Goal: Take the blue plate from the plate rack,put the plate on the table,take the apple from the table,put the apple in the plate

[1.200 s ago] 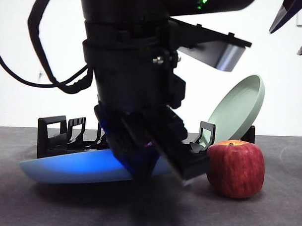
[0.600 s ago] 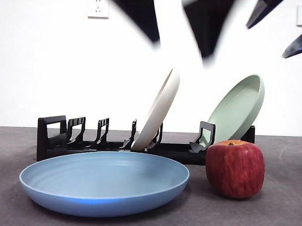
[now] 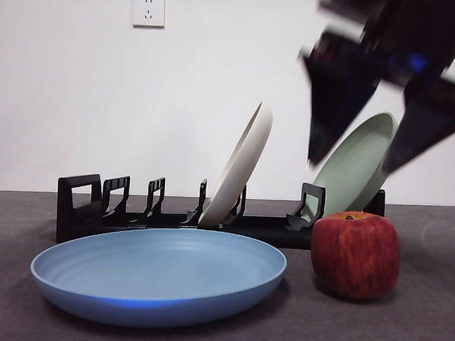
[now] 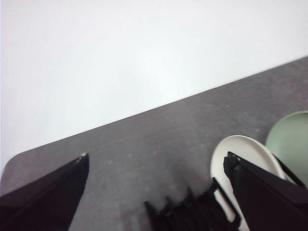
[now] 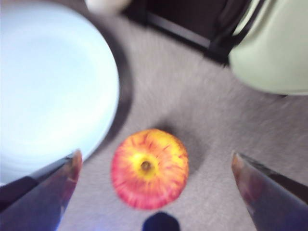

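Blue plate [image 3: 158, 276] flat on the table [image 3: 424, 327]; right gripper [image 3: 367, 142] above the apple [image 3: 354, 254], jaws spread wide.

Half a second ago the top of the front view held only a blurred dark arm lifting away over the plate and two black tips at the upper right corner; now a large dark gripper hangs there, above the apple and in front of the green plate [image 3: 358, 169]. The right wrist view shows the right gripper [image 5: 154, 166] empty, the apple [image 5: 149, 168] directly beneath and between its jaws, the blue plate [image 5: 48, 86] just beside. The left gripper [image 4: 156, 166] is open and empty, raised over the plate rack [image 4: 192, 214] and white plate [image 4: 240, 159]. Plate, apple and rack [image 3: 173, 217] have not moved.
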Tool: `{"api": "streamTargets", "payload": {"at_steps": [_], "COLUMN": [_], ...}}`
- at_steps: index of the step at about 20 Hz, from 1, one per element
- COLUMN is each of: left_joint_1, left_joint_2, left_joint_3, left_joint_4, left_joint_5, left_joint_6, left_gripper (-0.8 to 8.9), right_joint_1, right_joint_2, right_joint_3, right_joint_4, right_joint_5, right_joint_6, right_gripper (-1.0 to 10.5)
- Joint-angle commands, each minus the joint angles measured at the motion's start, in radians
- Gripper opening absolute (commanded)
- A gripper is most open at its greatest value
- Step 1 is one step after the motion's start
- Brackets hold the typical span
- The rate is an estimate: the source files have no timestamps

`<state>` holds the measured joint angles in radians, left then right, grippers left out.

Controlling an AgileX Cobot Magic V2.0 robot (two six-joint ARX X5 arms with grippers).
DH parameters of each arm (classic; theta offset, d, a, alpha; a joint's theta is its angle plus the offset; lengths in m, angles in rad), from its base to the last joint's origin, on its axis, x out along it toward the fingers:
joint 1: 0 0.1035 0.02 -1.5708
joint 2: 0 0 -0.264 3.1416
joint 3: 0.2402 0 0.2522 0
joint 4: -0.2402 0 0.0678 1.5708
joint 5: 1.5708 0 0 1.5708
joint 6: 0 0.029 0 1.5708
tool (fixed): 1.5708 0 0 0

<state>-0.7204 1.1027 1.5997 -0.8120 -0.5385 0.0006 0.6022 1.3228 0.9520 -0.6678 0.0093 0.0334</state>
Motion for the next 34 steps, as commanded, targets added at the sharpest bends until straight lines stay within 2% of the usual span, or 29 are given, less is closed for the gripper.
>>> {"api": "streamTargets", "payload": {"at_steps": [1,7,8,9,11,15,17,21,27,34], "left_joint_1": [0.075,0.128,0.128,0.128,0.128,0.128,0.128,0.128,0.132,0.183], "left_joint_2": [-0.023,-0.030,-0.030,-0.030,-0.029,-0.026,-0.021,-0.007,-0.006,-0.006], "left_joint_3": [-0.004,-0.004,-0.004,-0.004,-0.004,-0.004,-0.004,-0.004,-0.004,-0.004], "left_joint_4": [-0.034,-0.123,-0.123,-0.123,-0.124,-0.125,-0.124,-0.122,-0.118,-0.137], "left_joint_5": [0.039,0.055,0.054,0.055,0.055,0.055,0.055,0.054,0.047,0.049], "left_joint_6": [0.012,0.011,0.011,0.011,0.011,0.011,0.011,0.013,0.031,0.039], "left_gripper": [4.71,4.71,4.71,4.71,4.71,4.71,4.71,4.71,4.71,4.71], "right_joint_1": [0.003,0.003,0.003,0.003,0.003,0.012,0.044,0.143,0.280,0.304], "right_joint_2": [0.101,0.316,0.329,0.332,0.327,0.264,0.209,0.196,0.369,0.611], "right_joint_3": [0.003,0.003,0.003,0.003,0.003,0.012,0.043,0.187,0.355,0.413], "right_joint_4": [0.024,0.068,0.065,0.063,0.060,0.032,0.030,0.052,0.089,0.117], "right_joint_5": [0.019,0.016,0.016,0.016,0.016,0.016,0.013,-0.087,-0.085,-0.052], "right_joint_6": [-0.010,0.001,0.016,0.024,0.025,0.035,0.066,0.066,0.061,0.050], "right_gripper": [5.7,5.6,5.0,3.6,-0.1,-0.1,-0.1,-0.1,-0.1,-0.1]}}
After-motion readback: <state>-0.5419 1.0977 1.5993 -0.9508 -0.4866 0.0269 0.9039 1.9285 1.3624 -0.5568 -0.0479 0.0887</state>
